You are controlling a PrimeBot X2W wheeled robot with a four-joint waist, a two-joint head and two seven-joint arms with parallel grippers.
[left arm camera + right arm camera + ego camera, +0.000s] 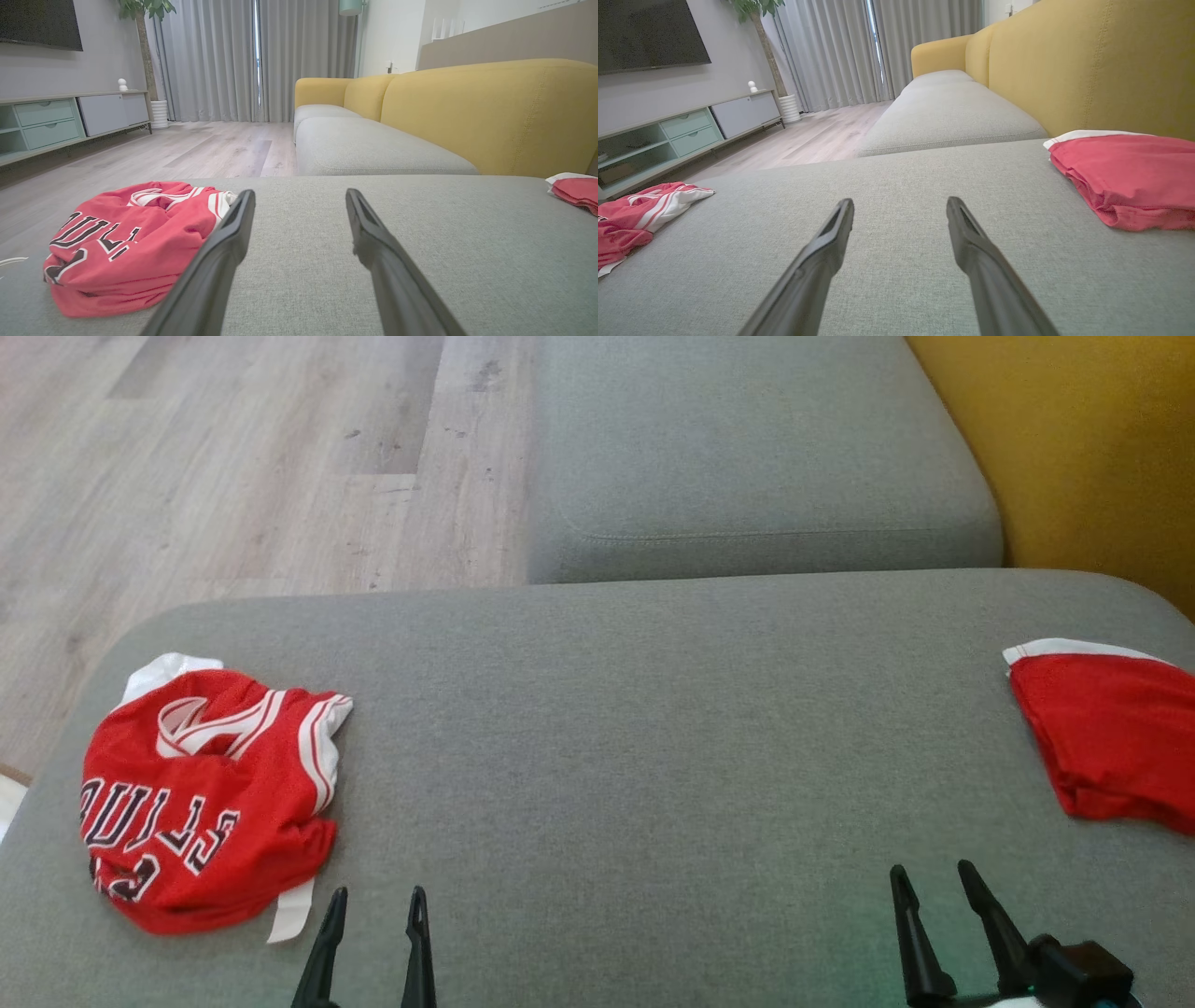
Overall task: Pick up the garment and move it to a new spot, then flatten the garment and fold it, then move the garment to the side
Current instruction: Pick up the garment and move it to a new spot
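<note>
A crumpled red jersey (205,798) with white trim and dark lettering lies in a heap at the left end of the grey cushion (616,737); it also shows as the jersey (124,242) and the jersey (640,214) in the wrist views. My left gripper (378,896) is open just right of that heap, near the front edge, nothing between its fingers. My right gripper (929,873) is open over bare cushion at the lower right, holding nothing. In their own views the left gripper (299,193) and the right gripper (900,201) point across the cushion.
A folded red garment (1111,747) with a white edge lies at the cushion's right end. Beyond are a second grey seat (747,457), a yellow sofa back (1083,448) and wooden floor (233,467). A TV cabinet (56,121) stands far left.
</note>
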